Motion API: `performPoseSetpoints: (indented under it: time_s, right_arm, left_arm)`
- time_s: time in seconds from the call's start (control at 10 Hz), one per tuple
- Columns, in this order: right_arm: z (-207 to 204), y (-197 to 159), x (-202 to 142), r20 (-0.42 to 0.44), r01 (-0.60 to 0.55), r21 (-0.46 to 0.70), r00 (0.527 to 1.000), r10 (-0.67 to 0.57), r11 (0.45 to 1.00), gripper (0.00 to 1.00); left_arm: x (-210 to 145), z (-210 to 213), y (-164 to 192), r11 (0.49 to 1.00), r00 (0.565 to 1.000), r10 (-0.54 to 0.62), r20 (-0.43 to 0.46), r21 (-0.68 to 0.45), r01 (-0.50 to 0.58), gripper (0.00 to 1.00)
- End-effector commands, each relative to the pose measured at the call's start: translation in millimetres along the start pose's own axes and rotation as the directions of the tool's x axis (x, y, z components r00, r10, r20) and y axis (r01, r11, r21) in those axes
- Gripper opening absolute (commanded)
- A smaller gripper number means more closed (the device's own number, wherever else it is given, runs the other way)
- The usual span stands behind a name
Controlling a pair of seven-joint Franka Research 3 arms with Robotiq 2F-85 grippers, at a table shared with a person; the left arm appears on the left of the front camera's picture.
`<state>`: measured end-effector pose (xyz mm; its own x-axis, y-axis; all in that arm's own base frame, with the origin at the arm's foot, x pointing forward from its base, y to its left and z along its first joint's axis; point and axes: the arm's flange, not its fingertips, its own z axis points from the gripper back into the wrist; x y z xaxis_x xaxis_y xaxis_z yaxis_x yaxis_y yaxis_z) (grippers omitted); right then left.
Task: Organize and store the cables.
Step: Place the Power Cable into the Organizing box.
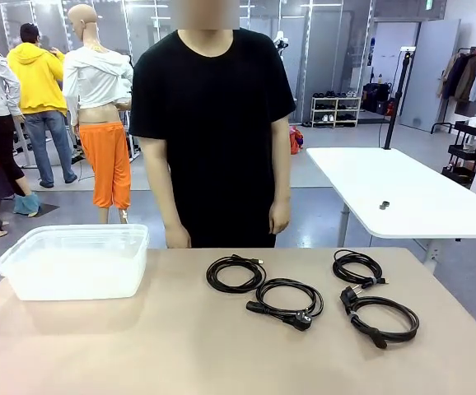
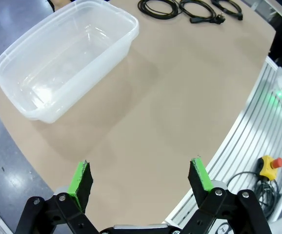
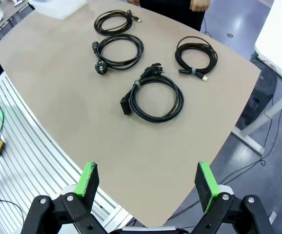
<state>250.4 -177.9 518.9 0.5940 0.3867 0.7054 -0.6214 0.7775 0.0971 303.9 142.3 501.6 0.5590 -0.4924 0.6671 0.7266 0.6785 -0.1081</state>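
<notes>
Now our left hand (image 2: 140,168) hangs open and empty near the clear bin (image 1: 73,276), likely set at the left of the surface (image 1: 139,346) to receive the four coiled cables (image 1: 301,319), which lie clustered right of centre, within reach of our equally open right hand (image 3: 146,168)

Left wrist view: thin black coiled cables (image 2: 190,10) cut off by the top edge. Right wrist view: clear plastic tub (image 3: 58,7) cropped at upper left.

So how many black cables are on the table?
4: a far-left coil, a middle coil, a far-right coil and a near-right coil, all on the table. None seem hidden.
</notes>
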Motion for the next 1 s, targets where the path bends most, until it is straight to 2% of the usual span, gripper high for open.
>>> performPoseSetpoints:
  time_s: [0.0,0.9]
  right_arm:
    - [2.3,0.9,-0.6,0.004,-0.015,-0.001,1.0,0.015,1.0,1.0]
    - [2.3,0.9,-0.6,0.004,-0.015,-0.001,1.0,0.015,1.0,1.0]
  left_arm:
    - [0.7,0.5,-0.4,1.0,1.0,-0.006,0.006,-0.003,0.006,1.0]
    - [0.7,0.5,-0.4,1.0,1.0,-0.006,0.006,-0.003,0.006,1.0]
